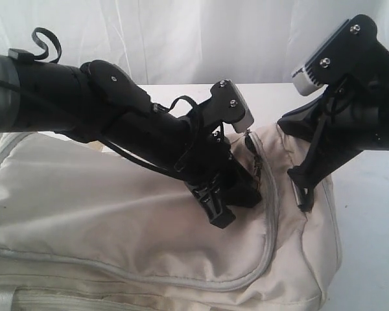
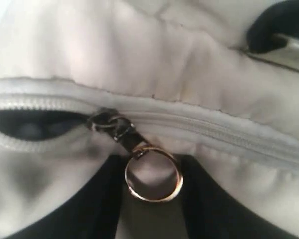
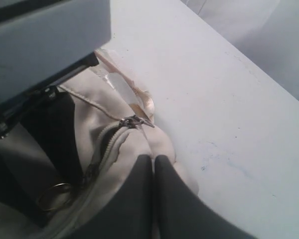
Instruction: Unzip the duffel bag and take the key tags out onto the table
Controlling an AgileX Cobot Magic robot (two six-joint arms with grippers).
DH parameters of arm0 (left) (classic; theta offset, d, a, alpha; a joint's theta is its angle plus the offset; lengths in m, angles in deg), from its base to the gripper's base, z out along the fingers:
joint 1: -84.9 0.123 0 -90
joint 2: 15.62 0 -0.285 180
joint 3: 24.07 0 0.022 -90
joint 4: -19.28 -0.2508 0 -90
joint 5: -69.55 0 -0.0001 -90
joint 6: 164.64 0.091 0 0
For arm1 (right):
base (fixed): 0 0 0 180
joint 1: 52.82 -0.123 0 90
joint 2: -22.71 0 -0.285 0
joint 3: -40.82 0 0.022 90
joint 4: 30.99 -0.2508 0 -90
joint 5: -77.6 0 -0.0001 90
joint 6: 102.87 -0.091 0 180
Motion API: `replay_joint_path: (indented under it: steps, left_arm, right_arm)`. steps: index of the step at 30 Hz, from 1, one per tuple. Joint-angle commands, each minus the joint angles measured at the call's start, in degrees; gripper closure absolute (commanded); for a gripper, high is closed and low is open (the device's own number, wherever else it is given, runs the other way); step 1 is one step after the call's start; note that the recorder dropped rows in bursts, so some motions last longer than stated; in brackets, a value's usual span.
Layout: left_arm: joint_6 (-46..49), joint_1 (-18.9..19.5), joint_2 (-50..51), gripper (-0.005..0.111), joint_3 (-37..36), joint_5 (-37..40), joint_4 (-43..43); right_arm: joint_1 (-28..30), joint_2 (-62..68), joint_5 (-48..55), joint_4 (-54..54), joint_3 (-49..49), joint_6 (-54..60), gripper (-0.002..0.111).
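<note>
Plainly one duffel bag (image 1: 84, 194) lies on the white bench (image 1: 369, 214), with two arms over it. The cream bag fills the near left of the scene. Its long axis runs left to right, and its rounded end points right. A grey zipper track (image 1: 267, 220) comes down over that right end, then curves back left along the near side.

Two zipper sliders can be counted. One slider (image 2: 112, 124) carries a single metal ring (image 2: 178, 175) as its pull. On one side of it the track has parted into a short dark opening (image 2: 30, 124), and on the other side the teeth are shut. Nothing inside the bag can be made out through that gap, only darkness. The second slider (image 3: 134, 121) sits at the far tip of the bag's end, beside a pale strap (image 3: 137, 102) that lies on the bench.

The left gripper (image 2: 152, 160) reaches in from the left, low over the right part of the bag. Its jaws are closed on the ring, holding it by its two sides.

The right gripper (image 3: 153, 164) comes down from the right onto the bag's end, just beyond the track. Its jaws are pressed together with the tips against a bulge of fabric. Whether any cloth is pinched between them cannot be told.
</note>
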Motion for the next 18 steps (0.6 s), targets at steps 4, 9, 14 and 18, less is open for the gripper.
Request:
replay_joint_path:
  steps: [4,9,14,18]
  left_arm:
    - [0.2,-0.4,-0.4,0.080,-0.2,1.4,0.4]
    - [-0.3,-0.3,-2.6,0.080,-0.2,1.8,-2.0]
    - [-0.4,-0.3,-5.1,0.080,-0.2,8.7,-2.2]
    - [-1.6,-0.3,-6.4,0.080,-0.2,14.5,-2.1]
  right_arm:
    - [0.0,-0.6,-3.0,-0.5,-0.3,0.0,0.108]
    - [0.0,-0.6,-3.0,-0.5,-0.3,0.0,0.108]
    - [0.0,-0.6,-3.0,-0.5,-0.3,0.0,0.108]
    - [0.0,-0.6,-3.0,-0.4,-0.3,0.0,0.108]
